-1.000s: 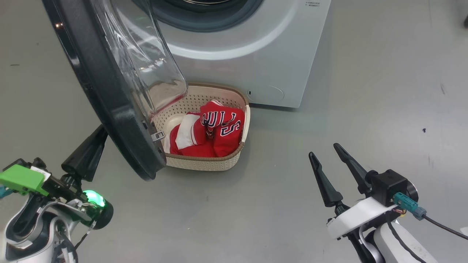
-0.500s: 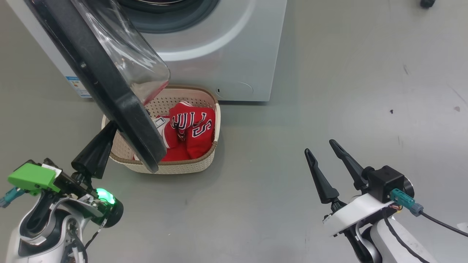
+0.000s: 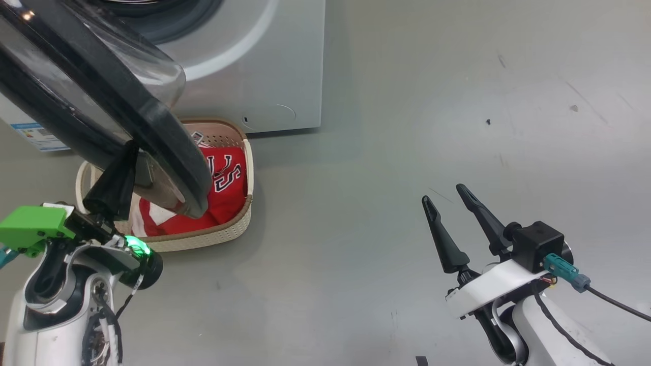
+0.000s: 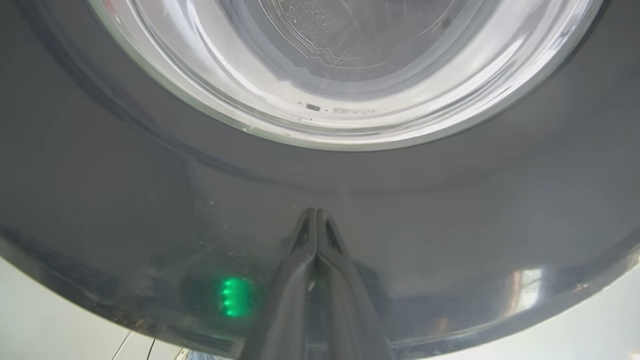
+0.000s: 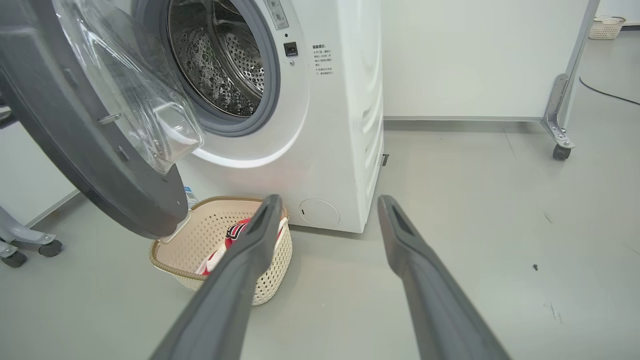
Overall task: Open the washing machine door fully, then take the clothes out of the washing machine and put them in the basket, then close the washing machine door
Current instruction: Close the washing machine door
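The washing machine [image 3: 264,66] stands at the upper left with its door [image 3: 168,147] swung partly open, the black rim hanging over the basket [image 3: 213,236]. My left gripper [image 3: 129,150] is shut, its tips pressed against the door's outer face [image 4: 150,175], just below the glass bowl in the left wrist view [image 4: 316,212]. The clothes [image 3: 226,198], a red jersey with white trim, lie in the basket [image 5: 165,265], partly hidden by the door. My right gripper [image 3: 442,193] hangs open and empty over bare floor. The right wrist view shows the steel drum [image 5: 225,65].
The machine [image 5: 340,125] backs onto a white wall panel. A wheeled frame leg [image 5: 560,145] stands at the right, a caster [image 5: 50,247] at the left, and a second basket [image 5: 605,25] far behind. Grey floor spreads to the right of the machine.
The head camera has swung, sliding the whole scene left. The door now covers more of the basket, and my shut left gripper has come up against its outer face. The right gripper stays open.
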`<state>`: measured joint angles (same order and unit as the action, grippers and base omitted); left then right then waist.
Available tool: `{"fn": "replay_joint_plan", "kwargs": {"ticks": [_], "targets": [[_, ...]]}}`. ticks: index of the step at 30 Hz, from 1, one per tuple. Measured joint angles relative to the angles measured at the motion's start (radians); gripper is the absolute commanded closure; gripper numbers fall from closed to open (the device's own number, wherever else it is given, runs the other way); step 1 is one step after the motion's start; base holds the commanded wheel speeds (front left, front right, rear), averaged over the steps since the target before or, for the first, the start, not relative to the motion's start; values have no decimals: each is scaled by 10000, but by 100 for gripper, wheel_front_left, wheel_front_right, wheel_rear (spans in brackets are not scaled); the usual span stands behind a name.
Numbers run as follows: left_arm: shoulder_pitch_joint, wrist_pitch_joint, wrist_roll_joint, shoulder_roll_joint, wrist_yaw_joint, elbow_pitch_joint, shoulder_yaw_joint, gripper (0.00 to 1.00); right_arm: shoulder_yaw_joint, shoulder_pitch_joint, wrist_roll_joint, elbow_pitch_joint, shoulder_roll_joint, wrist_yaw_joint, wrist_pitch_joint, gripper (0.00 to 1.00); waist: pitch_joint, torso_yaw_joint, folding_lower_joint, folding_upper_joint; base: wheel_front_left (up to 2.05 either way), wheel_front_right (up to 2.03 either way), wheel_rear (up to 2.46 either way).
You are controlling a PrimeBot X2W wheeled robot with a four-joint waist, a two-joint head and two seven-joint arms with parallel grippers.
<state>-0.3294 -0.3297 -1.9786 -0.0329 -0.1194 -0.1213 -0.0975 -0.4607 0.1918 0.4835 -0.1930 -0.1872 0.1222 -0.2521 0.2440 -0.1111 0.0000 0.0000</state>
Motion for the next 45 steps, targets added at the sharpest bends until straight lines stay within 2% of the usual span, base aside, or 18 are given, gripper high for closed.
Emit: {"fn": "replay_joint_plan", "kwargs": {"ticks": [14,23,35,45], "targets": [[-1386,2088,-84,4,31,-700,65,100,222,309,138,113,136,0,0,0,694,-1261,0,0,0,0,0],[-2175,3022,-46,-4,291,-1239,59,100,205,542,211,127,339,0,0,0,1167,-1990,0,0,0,0,0],[-2937,3315,194,2,725,-1831,326,100,441,650,268,96,414,0,0,0,1489,-2634,0,0,0,0,0],[-3125,3172,125,29,1216,-2631,872,100,790,652,247,35,341,0,0,0,1307,-2454,0,0,0,0,0]]}}
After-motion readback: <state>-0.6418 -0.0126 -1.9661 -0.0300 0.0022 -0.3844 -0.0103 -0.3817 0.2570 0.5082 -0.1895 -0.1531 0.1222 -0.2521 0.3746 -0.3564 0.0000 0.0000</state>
